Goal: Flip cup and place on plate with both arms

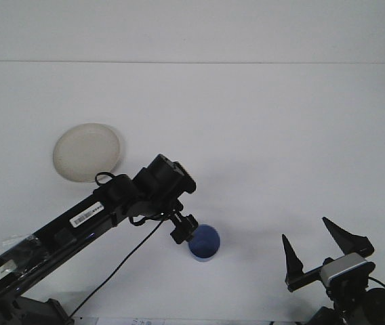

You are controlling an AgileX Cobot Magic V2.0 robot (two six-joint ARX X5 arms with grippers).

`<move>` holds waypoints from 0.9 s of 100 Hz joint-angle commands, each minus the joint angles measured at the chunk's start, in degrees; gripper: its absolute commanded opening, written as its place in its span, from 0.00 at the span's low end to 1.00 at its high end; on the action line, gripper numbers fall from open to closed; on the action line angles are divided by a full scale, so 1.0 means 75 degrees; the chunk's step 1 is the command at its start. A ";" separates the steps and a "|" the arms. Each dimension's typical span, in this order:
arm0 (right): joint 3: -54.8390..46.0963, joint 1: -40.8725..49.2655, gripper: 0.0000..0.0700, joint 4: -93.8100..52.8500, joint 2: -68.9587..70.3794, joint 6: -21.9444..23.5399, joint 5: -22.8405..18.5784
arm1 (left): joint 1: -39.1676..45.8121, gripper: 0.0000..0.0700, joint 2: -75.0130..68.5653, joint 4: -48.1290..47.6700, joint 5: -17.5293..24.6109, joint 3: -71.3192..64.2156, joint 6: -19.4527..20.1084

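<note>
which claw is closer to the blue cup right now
Left. The left claw is right at the blue cup's left rim, while the right claw sits well off to the cup's right near the table's front edge.

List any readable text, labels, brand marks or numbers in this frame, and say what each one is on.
Nothing can be read.
White sticker on the left arm: dark print like a barcode, too small to read.
Blue cup: no visible markings.
Plate: no visible markings.
</note>
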 commanded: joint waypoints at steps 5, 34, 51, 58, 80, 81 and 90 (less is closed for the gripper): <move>0.0038 0.0058 0.95 0.0050 -0.0006 0.0099 0.0006 | -0.0172 0.74 0.0425 0.0160 -0.0032 0.0187 0.0090; 0.0038 0.0058 0.95 0.0050 -0.0006 0.0096 0.0009 | -0.0382 0.74 0.1204 0.0309 -0.0029 0.0187 0.0090; 0.0038 0.0058 0.95 0.0050 -0.0006 0.0093 0.0009 | -0.0487 0.74 0.1568 0.0303 -0.0029 0.0187 0.0184; 0.0038 0.0058 0.95 0.0050 -0.0006 0.0093 0.0012 | -0.0530 0.71 0.1655 0.0312 -0.0029 0.0187 0.0245; 0.0038 0.0058 0.95 0.0052 -0.0006 0.0093 0.0012 | -0.0627 0.47 0.1810 0.0376 -0.0029 0.0187 0.0245; 0.0038 0.0058 0.95 0.0052 -0.0006 0.0093 0.0012 | -0.0632 0.44 0.1810 0.0379 -0.0029 0.0187 0.0245; 0.0038 0.0058 0.95 0.0050 -0.0006 0.0093 0.0012 | -0.0682 0.16 0.1818 0.0431 -0.0029 0.0187 0.0274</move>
